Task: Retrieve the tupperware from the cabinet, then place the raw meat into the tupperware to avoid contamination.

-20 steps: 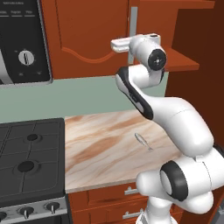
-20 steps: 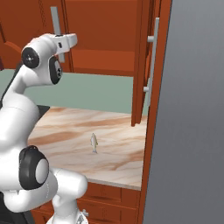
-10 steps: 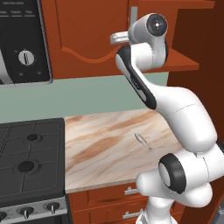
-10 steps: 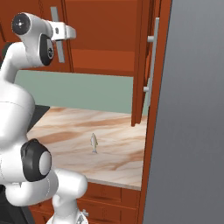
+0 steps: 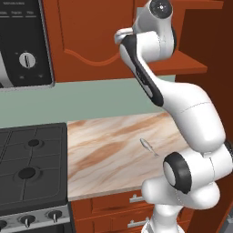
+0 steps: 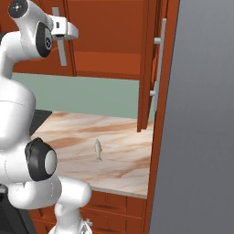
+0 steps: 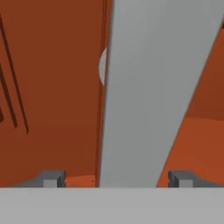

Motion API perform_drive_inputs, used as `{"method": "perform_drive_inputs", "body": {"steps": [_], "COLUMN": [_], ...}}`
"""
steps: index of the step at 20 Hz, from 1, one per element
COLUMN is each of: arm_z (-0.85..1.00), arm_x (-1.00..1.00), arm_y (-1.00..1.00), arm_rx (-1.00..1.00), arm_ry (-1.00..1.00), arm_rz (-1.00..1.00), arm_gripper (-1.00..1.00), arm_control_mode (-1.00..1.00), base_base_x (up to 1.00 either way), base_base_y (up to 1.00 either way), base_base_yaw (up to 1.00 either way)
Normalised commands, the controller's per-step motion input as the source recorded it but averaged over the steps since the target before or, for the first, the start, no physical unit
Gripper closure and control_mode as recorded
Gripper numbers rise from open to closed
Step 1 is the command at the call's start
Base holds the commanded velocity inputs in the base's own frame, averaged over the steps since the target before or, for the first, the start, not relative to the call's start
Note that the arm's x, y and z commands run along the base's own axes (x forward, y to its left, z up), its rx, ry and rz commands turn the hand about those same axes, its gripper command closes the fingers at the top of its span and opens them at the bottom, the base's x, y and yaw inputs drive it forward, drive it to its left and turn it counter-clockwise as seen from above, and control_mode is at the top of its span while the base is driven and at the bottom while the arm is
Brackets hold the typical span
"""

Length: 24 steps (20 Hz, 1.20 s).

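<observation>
A marbled beige counter [image 5: 109, 150] runs between a black gas stove [image 5: 27, 173] on the left and a tall grey panel [image 6: 201, 128] on the right, with a pale green wall [image 5: 68, 102] behind it and red-brown drawers [image 5: 127, 205] with short grey pulls below. A black microwave [image 5: 22, 41] hangs over the stove. The raw meat [image 5: 147, 145], a thin silvery sliver, lies alone on the counter toward its right half, well apart from the stove. Above it hangs the cabinet [image 5: 91, 36]: its left door is closed, its right door [image 6: 148, 59] stands swung out, edge-on in the right base view, with its long grey handle [image 6: 156, 68] showing. The gripper [image 7: 116, 178] is raised to the cabinet's height; in the hand view a grey vertical bar [image 7: 148, 87] stands close in front, between the two spread fingertips [image 7: 53, 178], which grasp nothing. The closed left door hides part of the cabinet's inside, so the tupperware cannot be made out.
</observation>
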Motion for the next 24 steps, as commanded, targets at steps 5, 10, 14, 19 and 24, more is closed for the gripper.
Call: {"method": "perform_drive_inputs", "body": {"steps": [5, 10, 14, 19, 24], "arm_z": [-0.7, -0.72, -0.71, -0.71, -0.71], "arm_x": [-0.05, -0.18, -0.23, -0.27, -0.37], "arm_y": [0.69, 0.86, 0.92, 0.97, 0.99], "arm_rx": [-0.02, -0.03, -0.04, -0.05, -0.05], "arm_ry": [0.03, 0.0, 0.0, 0.0, 0.0], "arm_rz": [-0.05, -0.06, -0.06, -0.06, -0.06], "arm_gripper": [1.0, 1.0, 1.0, 1.0, 1.0], "arm_control_mode": [-1.0, -1.0, -1.0, -1.0, -1.0], "base_base_x": [0.0, 0.0, 0.0, 0.0, 0.0], "base_base_y": [0.0, 0.0, 0.0, 0.0, 0.0], "base_base_yaw": [0.0, 0.0, 0.0, 0.0, 0.0]}}
